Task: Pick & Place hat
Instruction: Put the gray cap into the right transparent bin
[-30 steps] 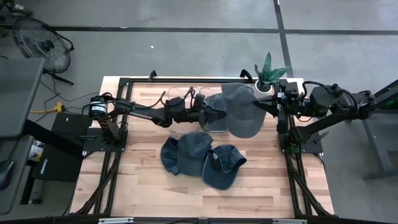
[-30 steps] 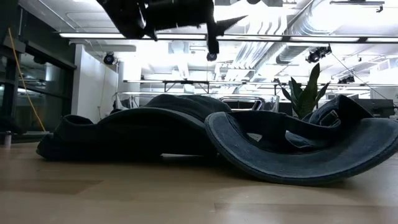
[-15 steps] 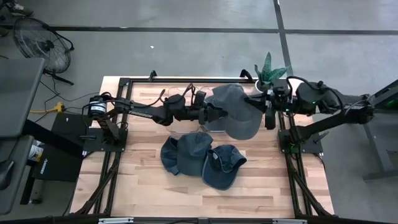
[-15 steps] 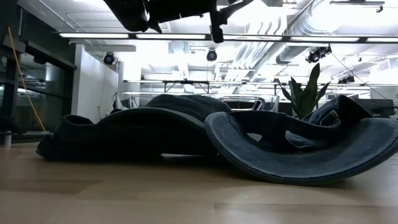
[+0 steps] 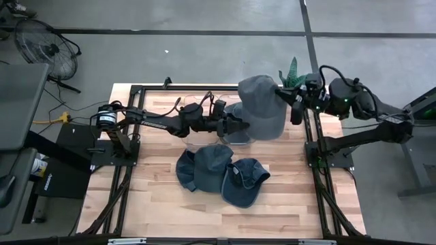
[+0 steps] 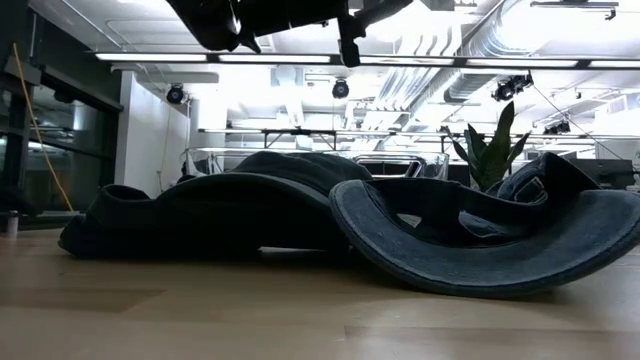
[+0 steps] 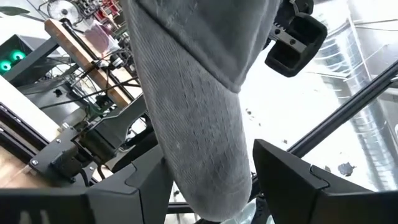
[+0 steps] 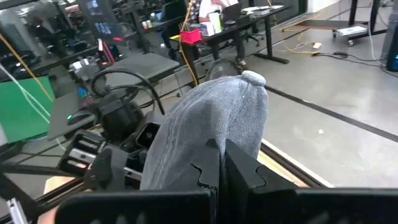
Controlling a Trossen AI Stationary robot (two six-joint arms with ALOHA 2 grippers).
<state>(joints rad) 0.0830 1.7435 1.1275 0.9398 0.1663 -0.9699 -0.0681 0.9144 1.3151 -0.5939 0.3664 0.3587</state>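
Observation:
A grey hat (image 5: pixel 262 109) hangs in the air over the table's far right part, between the two arms. My right gripper (image 5: pixel 285 97) is shut on its right side. My left gripper (image 5: pixel 240 126) is open at the hat's left lower end. In the left wrist view the hat (image 7: pixel 199 112) runs down between my left gripper's (image 7: pixel 208 186) spread fingers; whether they touch it, I cannot tell. The right wrist view shows the hat's crown (image 8: pixel 211 124) with its top button (image 8: pixel 254 78). My right gripper pinches the grey hat's cloth (image 8: pixel 214 144) between its two shut fingers, coming level from the table's right side. The hat is lifted clear of the table and stretches from the fingers toward the left arm.
Dark blue hats lie in a heap at mid-table (image 5: pixel 204 167) (image 5: pixel 245 182), filling the low view (image 6: pixel 300 210). A clear container (image 5: pixel 204 126) sits under the left arm. A potted plant (image 5: pixel 294 76) stands at the far right corner. Bare wood lies toward the near edge.
My right gripper has moved toward the far edge, taking the hat along. The hat's right part has shifted a little toward the far edge; its left end has stayed by the left gripper.

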